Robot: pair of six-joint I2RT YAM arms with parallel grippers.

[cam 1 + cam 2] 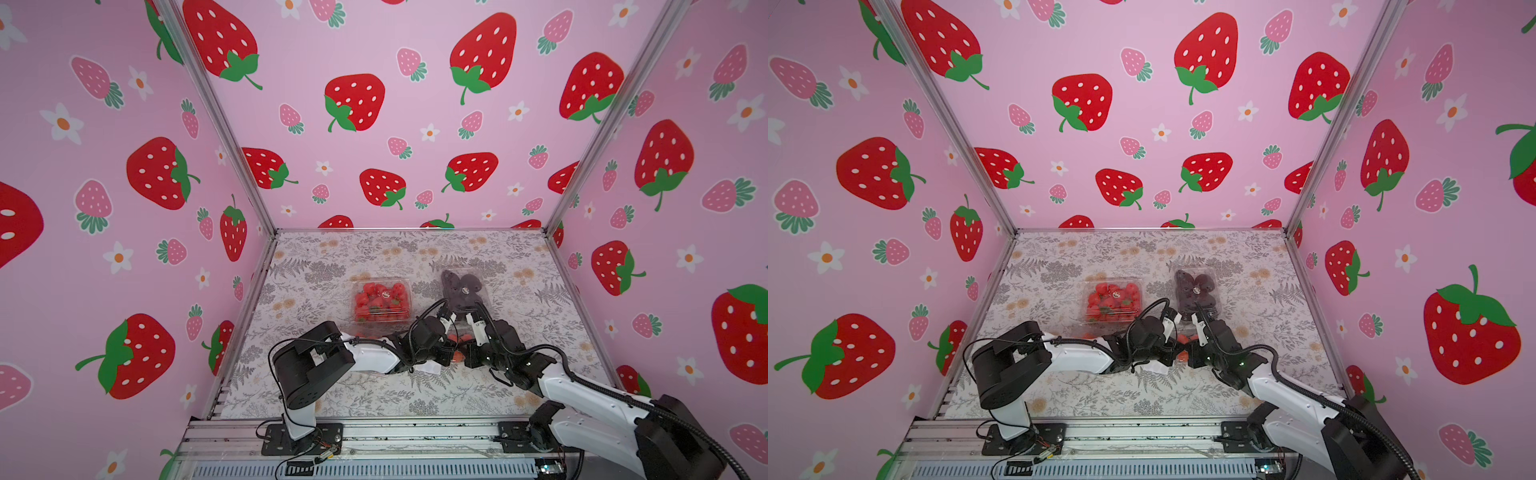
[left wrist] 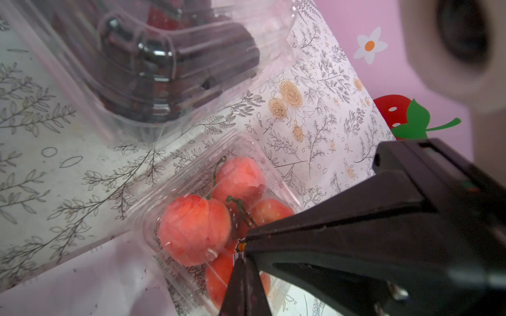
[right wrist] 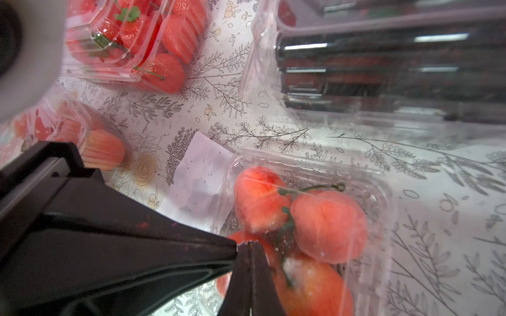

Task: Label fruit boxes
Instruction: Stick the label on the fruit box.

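Claws first: the left claw (image 2: 242,247) and the right claw (image 3: 247,245) are both pinched fully closed, tips low over the small fruit box (image 2: 175,180) with its few orange-red fruits. A tiny pale scrap shows at each tip, too small to name. This box lies near the front of the bench (image 1: 332,257), with the white sticker sheet (image 3: 197,175) just beside it. The strawberry box (image 1: 355,286) and the dark-fruit box (image 2: 128,128) stand farther back, each with what looks like a small round label on its lid. The orange-pink fruit box (image 3: 82,123) is largely hidden under the left arm.

I judge the step in hand to be labelling the small box. Next comes a gentle press onto the thin lid, since it would dent easily.
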